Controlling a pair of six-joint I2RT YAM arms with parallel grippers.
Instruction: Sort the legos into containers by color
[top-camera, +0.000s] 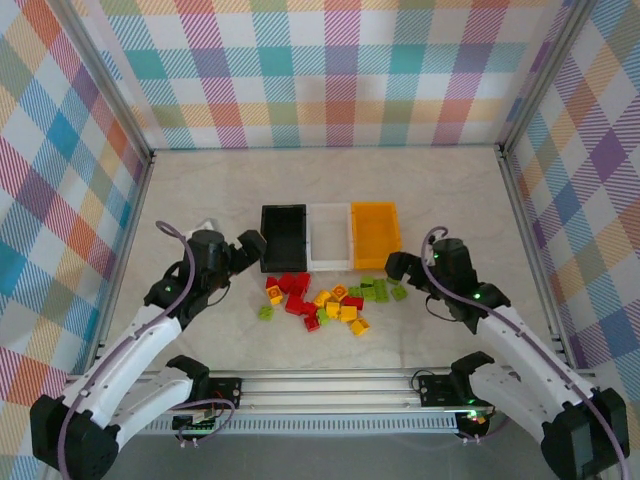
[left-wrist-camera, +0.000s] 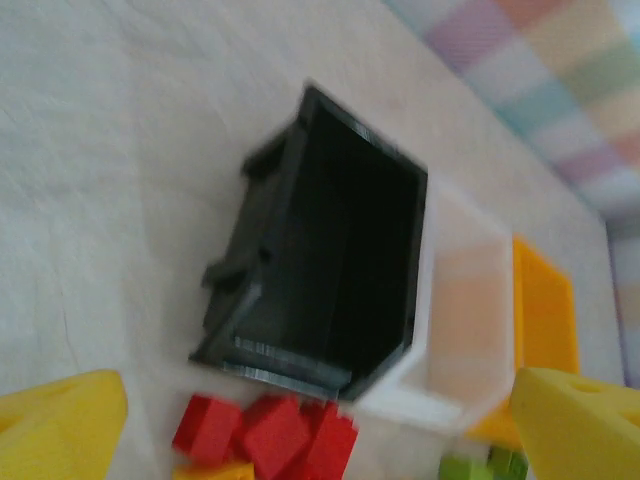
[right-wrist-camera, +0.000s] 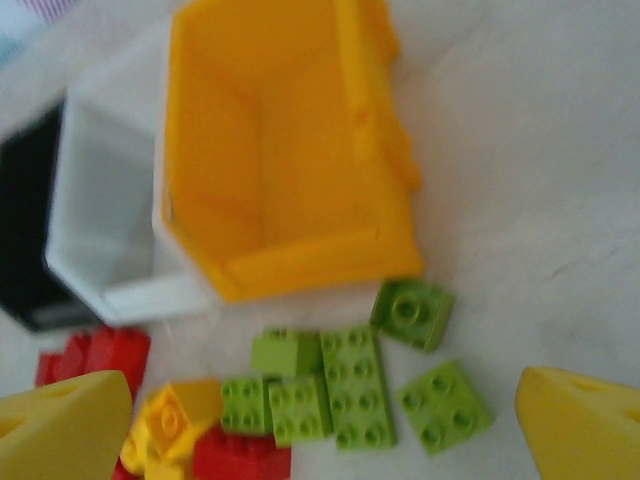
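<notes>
At the lower left of the top view, the left end effector (top-camera: 250, 246) hovers over the table (top-camera: 200, 190), just left of the near corner of the black bin (top-camera: 283, 238). Its 2 fingers are spread wide with nothing between them. In the left wrist view its yellow fingertips (left-wrist-camera: 62, 425) sit in the 2 bottom corners of the frame.

At mid-frame 3 bins stand in a row, long sides touching: the black bin, the white bin (top-camera: 330, 238), then the orange-yellow bin (top-camera: 375, 235).

The legos (top-camera: 330, 300) lie loose on the table in a scattered band just below the bins. The red bricks (top-camera: 293, 288) are mostly under the black bin. The yellow-orange bricks (top-camera: 345, 310) are in the middle, and most lime green bricks (top-camera: 378, 290) are under the orange-yellow bin.

At the right end of that band the right end effector (top-camera: 398, 266) hangs just beside the green bricks, fingers apart and gripping nothing. In the right wrist view its fingertips fill the bottom corners, with green bricks lying between them.
</notes>
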